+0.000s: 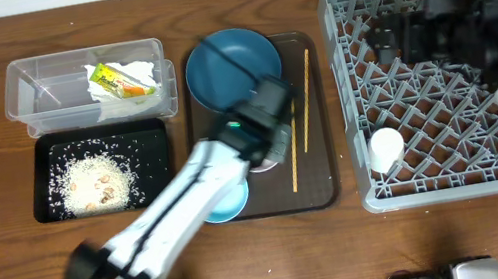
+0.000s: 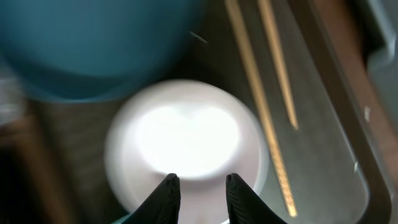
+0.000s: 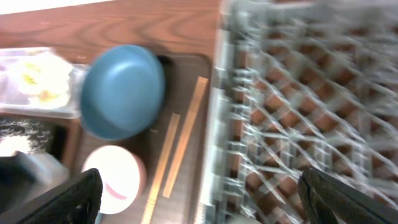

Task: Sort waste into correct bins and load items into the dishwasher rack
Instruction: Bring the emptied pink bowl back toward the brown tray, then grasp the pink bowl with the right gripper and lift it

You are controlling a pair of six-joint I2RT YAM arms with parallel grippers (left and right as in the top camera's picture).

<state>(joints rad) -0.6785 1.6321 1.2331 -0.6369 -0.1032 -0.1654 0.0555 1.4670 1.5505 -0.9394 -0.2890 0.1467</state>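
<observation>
My left gripper (image 1: 268, 134) (image 2: 200, 182) is open just above the cream bowl (image 2: 186, 140), its fingertips over the near rim. The cream bowl also shows in the right wrist view (image 3: 115, 177). The dark blue bowl (image 1: 232, 66) (image 3: 121, 90), two chopsticks (image 1: 301, 116) (image 2: 261, 106) and the light blue bowl (image 1: 229, 202) lie on the brown serving tray (image 1: 324, 193). The white cup (image 1: 387, 147) stands in the grey rack (image 1: 427, 110). My right gripper (image 1: 392, 34) (image 3: 199, 199) is wide open and empty above the rack's left part.
The clear tub (image 1: 48, 92) at the back left holds white napkins (image 1: 131, 73) and the yellow-green wrapper (image 1: 116, 81). The black tray (image 1: 152, 135) in front of it holds rice scraps (image 1: 94, 184). My left arm crosses the table's front middle.
</observation>
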